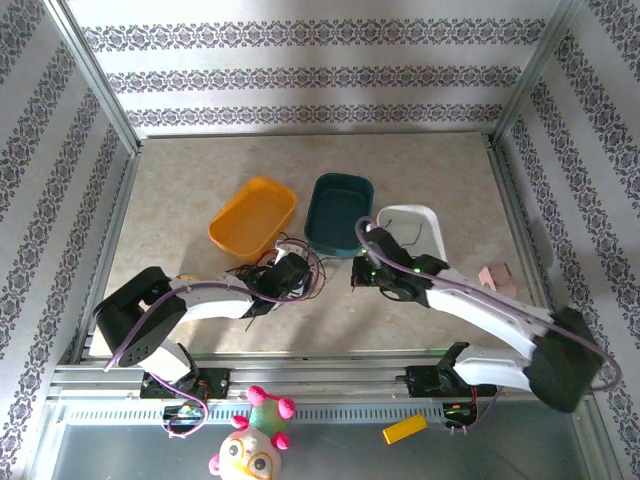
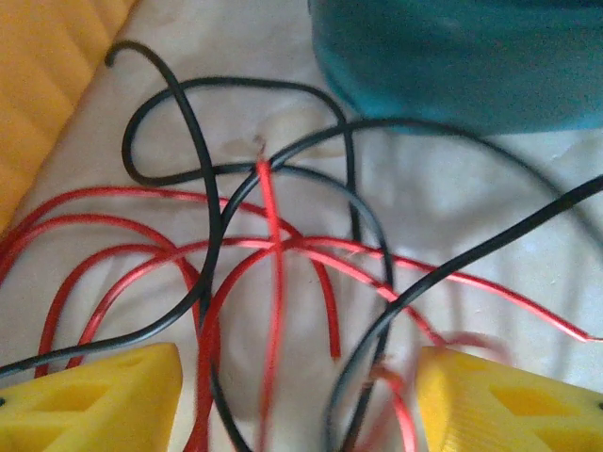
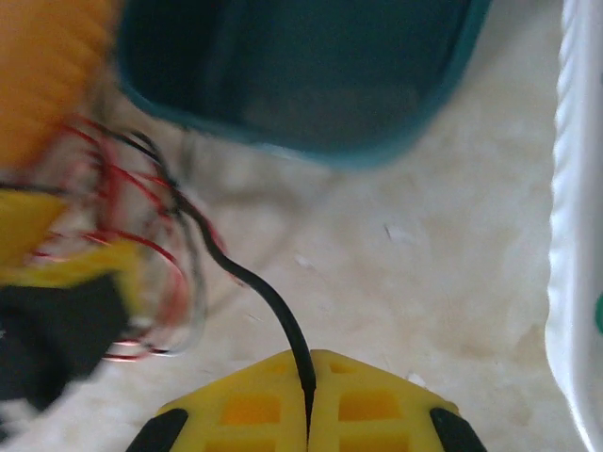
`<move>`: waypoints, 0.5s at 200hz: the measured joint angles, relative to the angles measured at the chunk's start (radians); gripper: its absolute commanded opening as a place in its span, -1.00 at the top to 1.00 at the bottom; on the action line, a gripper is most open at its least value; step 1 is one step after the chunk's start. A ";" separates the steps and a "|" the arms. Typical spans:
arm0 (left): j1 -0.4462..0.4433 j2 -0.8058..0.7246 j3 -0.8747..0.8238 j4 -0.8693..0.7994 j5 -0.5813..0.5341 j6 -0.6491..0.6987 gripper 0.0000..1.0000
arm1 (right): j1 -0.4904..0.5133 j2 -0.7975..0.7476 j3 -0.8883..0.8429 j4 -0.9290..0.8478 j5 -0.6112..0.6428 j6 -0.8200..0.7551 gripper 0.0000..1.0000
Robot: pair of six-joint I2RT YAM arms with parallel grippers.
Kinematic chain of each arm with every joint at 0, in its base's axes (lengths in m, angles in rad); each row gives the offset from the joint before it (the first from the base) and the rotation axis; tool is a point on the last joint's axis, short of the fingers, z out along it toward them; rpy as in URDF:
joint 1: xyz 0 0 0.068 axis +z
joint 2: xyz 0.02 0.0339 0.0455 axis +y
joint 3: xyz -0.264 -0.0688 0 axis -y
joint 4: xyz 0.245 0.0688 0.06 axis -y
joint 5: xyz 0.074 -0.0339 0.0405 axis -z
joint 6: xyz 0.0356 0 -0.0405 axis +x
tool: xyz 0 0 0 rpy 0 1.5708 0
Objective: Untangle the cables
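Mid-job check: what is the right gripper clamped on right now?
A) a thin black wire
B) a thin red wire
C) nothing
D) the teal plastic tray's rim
A: the right wrist view shows the right gripper shut on a thin black wire that runs off to the red-and-black tangle.

Both arms sit on the grey metal rail (image 1: 320, 378). Left arm (image 1: 215, 297), above rail's left end: blk boxy shoulder housing, smooth wht mid link, blk wrist section. Right arm (image 1: 490, 310), above rail's right end: same build, blk/wht/blk. Thin purple cable (image 1: 359, 232) runs along ea. arm. Bases (image 1: 190, 385) at the rail: blk w/ small orange bits. Left gripper (image 2: 300, 377): yellow plastic fingers (image 2: 94, 395) w/ triangular cut-outs. Right gripper (image 3: 309, 377): yellow fingers w/ squarish cut-outs, blk rounded corners.
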 measured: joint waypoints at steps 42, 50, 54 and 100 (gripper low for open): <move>0.000 0.063 0.000 0.018 0.008 -0.029 0.23 | 0.000 -0.264 0.072 -0.036 0.070 -0.037 1.00; 0.001 0.066 0.000 0.029 0.009 -0.036 0.36 | 0.000 -0.302 0.085 -0.041 0.086 -0.046 1.00; 0.001 0.069 0.000 0.034 0.011 -0.034 0.41 | 0.000 -0.320 0.091 -0.041 0.093 -0.049 1.00; 0.000 0.088 -0.002 0.093 0.020 -0.047 0.96 | -0.006 -0.470 0.138 -0.051 0.181 -0.092 1.00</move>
